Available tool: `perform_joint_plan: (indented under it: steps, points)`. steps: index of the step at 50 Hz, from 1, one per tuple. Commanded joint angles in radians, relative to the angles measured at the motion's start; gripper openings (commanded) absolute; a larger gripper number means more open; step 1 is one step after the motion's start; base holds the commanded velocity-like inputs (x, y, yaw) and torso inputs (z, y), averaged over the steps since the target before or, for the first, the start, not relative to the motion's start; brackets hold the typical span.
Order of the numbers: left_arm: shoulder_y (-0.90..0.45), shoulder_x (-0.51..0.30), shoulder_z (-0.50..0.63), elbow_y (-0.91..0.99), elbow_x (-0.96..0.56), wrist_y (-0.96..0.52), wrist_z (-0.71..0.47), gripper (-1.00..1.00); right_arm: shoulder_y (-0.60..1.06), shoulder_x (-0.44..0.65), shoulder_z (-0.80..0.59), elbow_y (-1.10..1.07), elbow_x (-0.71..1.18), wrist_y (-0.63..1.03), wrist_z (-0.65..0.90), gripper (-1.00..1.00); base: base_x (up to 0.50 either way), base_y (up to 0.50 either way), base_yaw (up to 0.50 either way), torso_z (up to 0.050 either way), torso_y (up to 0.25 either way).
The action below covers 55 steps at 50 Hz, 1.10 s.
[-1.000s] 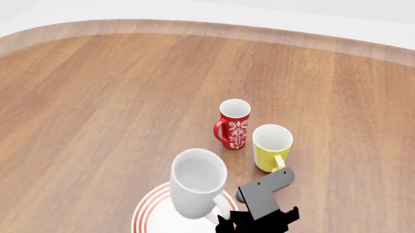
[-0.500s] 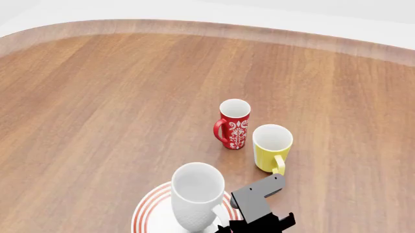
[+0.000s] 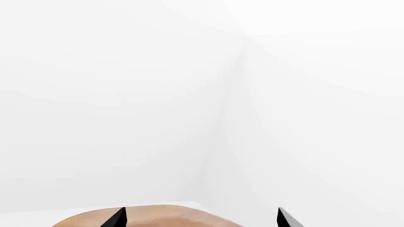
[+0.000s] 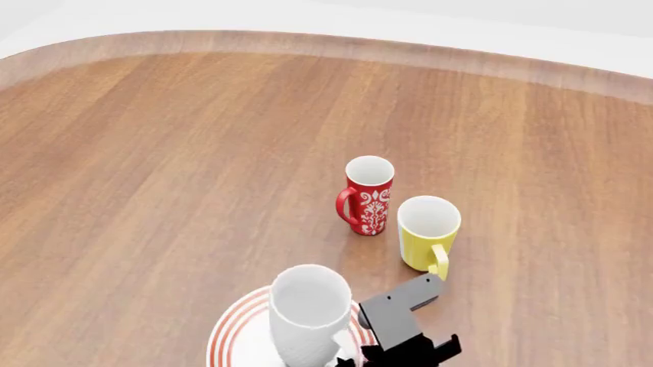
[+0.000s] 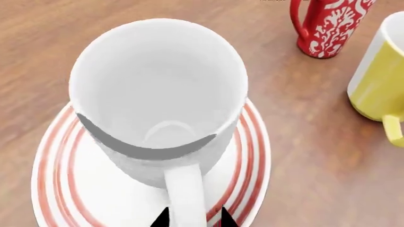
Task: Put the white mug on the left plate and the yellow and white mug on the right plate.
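Observation:
The white mug [image 4: 306, 313] is over a red-ringed plate [image 4: 229, 336] at the near edge of the head view; I cannot tell if it rests on it. My right gripper [image 5: 192, 218] is shut on the mug's handle [image 5: 186, 191], and the plate rim [image 5: 54, 189] shows around the mug. In the head view the gripper [image 4: 349, 358] is at the bottom edge. The yellow and white mug [image 4: 427, 232] stands upright on the table beyond the right arm and also shows in the right wrist view [image 5: 379, 80]. My left gripper [image 3: 200, 220] is open and empty, facing white walls. A second plate is out of view.
A red mug with white floral pattern [image 4: 368, 195] stands just left of and behind the yellow mug; it also shows in the right wrist view [image 5: 331, 23]. The wooden table [image 4: 183, 153] has a curved far edge.
My right gripper has lowered the white mug towards the plate and drawn it slightly nearer. The yellow and red mugs have not moved.

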Motion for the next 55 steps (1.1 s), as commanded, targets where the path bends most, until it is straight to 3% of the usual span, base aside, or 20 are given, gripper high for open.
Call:
perform_joint_plan:
  steps: [1, 20, 32, 46, 55]
  points:
    - [0.003, -0.002, -0.002, 0.000, -0.003, 0.004, -0.002, 1.00, 0.008, -0.005, -0.005, 0.019, -0.009, -0.015, 0.011, 1.00, 0.00, 0.00, 0.00, 0.000, 0.000]
    - [0.008, -0.006, -0.003, 0.001, -0.005, 0.007, -0.006, 1.00, -0.232, 0.167, 0.115, -0.418, 0.120, 0.065, 0.049, 1.00, 0.00, 0.00, 0.00, 0.000, 0.000]
    - [0.001, -0.011, -0.002, -0.012, -0.008, 0.009, -0.004, 1.00, -0.376, 0.245, 0.304, -0.770, 0.255, 0.017, 0.106, 1.00, 0.00, 0.00, 0.00, 0.000, 0.000]
    - [-0.003, -0.014, 0.000, -0.020, -0.011, 0.012, -0.003, 1.00, -0.374, 0.183, 0.439, -0.785, 0.227, -0.197, 0.194, 1.00, 0.00, 0.00, 0.00, 0.000, 0.000]
    - [-0.001, -0.014, -0.001, -0.019, -0.011, 0.015, -0.005, 1.00, -0.325, 0.137, 0.507, -0.708, 0.245, -0.166, 0.307, 1.00, 0.00, 0.00, 0.00, 0.000, 0.000]
